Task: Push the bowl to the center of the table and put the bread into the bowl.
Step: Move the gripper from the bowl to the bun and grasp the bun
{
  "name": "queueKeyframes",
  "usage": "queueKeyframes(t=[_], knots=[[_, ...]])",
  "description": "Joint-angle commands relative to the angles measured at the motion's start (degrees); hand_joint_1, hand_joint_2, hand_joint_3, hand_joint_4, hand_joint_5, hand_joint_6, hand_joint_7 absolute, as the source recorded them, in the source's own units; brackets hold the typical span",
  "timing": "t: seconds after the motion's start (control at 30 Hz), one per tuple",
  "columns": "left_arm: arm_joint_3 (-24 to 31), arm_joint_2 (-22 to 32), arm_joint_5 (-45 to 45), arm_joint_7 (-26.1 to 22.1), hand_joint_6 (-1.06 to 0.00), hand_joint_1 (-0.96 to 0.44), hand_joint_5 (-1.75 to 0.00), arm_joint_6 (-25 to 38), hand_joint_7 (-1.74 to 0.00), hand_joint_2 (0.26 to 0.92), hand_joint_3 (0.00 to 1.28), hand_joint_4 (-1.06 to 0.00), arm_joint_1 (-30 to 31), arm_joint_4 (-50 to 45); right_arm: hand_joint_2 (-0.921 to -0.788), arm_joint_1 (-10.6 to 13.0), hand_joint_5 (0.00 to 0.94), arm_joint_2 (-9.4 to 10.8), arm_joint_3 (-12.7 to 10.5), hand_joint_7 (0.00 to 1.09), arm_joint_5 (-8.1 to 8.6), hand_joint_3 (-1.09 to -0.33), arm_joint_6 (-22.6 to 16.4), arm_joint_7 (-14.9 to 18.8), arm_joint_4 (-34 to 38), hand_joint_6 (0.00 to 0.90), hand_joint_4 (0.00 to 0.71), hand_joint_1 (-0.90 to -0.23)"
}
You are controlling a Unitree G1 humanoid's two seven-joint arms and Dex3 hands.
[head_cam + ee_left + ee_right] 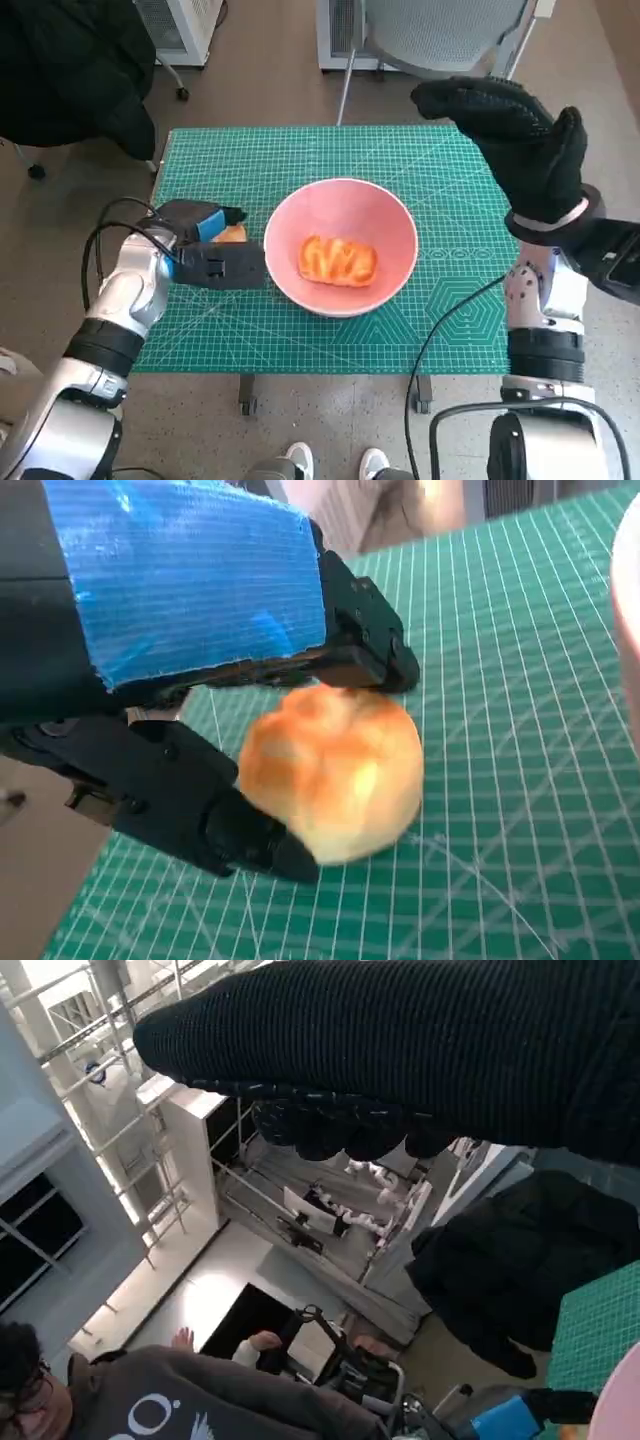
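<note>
A pink bowl [392, 222] stands near the middle of the green cutting mat [290, 150]. A striped golden bread [337, 260] lies inside it. Just left of the bowl, my left hand [195, 228] is low on the mat. In the left wrist view this hand [190, 590] grips a round golden roll [335, 770] between its black fingers [360, 650] and thumb, and the roll touches the mat. In the head view the roll [231, 234] only peeks out beside the hand. My gloved right hand [510, 130] hangs high over the table's far right corner, fingers spread and holding nothing.
A black jacket [70, 70] lies on a seat at the far left. A grey chair [440, 30] stands behind the table. A person's shoes [300, 462] show at the near edge. The right wrist view shows a seated person [150, 1400].
</note>
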Motion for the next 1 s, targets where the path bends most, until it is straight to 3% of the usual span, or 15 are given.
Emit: queueKeyframes(t=[0.03, 0.17, 0.37, 0.63, 1.0], knots=[[-1.0, -0.4, 1.3, 2.4, -0.58, 0.00, -1.22, 0.4, -1.08, 0.911, 0.12, -0.66, -0.3, 2.1, -0.921, 1.6, 0.000, -0.1, 0.2, 0.00, -0.35, -0.875, 0.8, -0.2, -0.2, 0.418, 0.334, -0.723], [-1.1, -0.5, 1.8, 2.7, -0.62, 0.00, -1.36, 1.2, -1.05, 0.880, 0.19, -0.62, -0.4, 2.4, -0.921, 1.6, 0.000, -0.1, 0.2, 0.00, -0.34, -0.874, 0.8, -0.3, -0.2, 0.419, 0.334, -0.723], [-0.8, -0.8, 1.1, 1.5, -0.60, 0.00, -1.35, 2.2, -1.11, 0.843, 0.26, -0.63, -0.8, 2.4, -0.921, 1.4, 0.000, 0.0, 0.2, 0.00, -0.43, -0.873, 0.4, -0.1, 0.3, 0.419, 0.334, -0.723], [-0.8, -0.8, 0.9, 1.4, -0.57, 0.00, -1.33, 2.4, -1.14, 0.891, 0.18, -0.64, -0.8, 2.4, -0.921, 1.2, 0.003, 0.1, 0.2, 0.00, -0.41, -0.872, 0.3, 0.0, 0.7, 0.419, 0.341, -0.722], [-0.8, -0.7, 1.0, 1.2, -0.58, 0.00, -1.35, 3.1, -1.12, 0.901, 0.16, -0.62, -0.8, 2.0, -0.921, 1.3, 0.003, 0.1, 0.4, 0.00, -0.32, -0.869, 0.6, 0.2, 0.5, 0.420, 0.343, -0.722]])
